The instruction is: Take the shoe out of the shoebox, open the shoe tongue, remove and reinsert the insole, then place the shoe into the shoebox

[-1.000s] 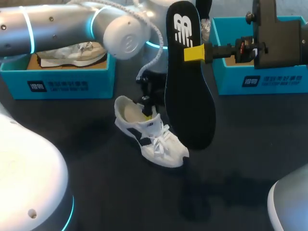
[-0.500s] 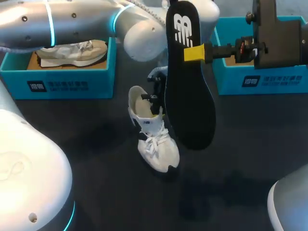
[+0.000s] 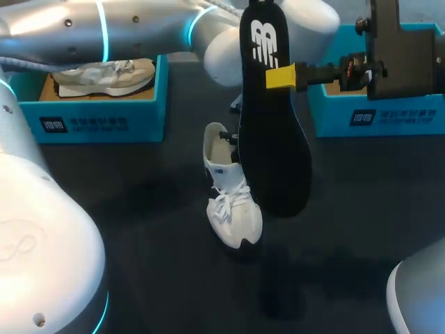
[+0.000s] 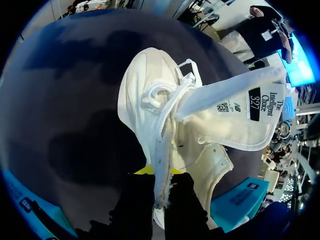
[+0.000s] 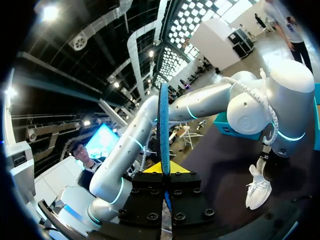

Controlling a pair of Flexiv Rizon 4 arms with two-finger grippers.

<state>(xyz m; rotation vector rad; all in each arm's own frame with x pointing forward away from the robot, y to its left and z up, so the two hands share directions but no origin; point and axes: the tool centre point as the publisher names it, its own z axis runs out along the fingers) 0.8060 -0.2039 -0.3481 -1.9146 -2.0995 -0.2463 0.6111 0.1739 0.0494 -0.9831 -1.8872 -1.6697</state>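
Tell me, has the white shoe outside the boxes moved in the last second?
Yes. The shoe, held by the left gripper, turned: its heel shifted right, away from the left shoebox, while its toe swung slightly left.

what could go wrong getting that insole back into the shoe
The right gripper pinches the insole only at one edge, high up, so it may twist or slip when pushed. The left gripper grips just a thin edge of the shoe, so pushing could tip it or pull it free.
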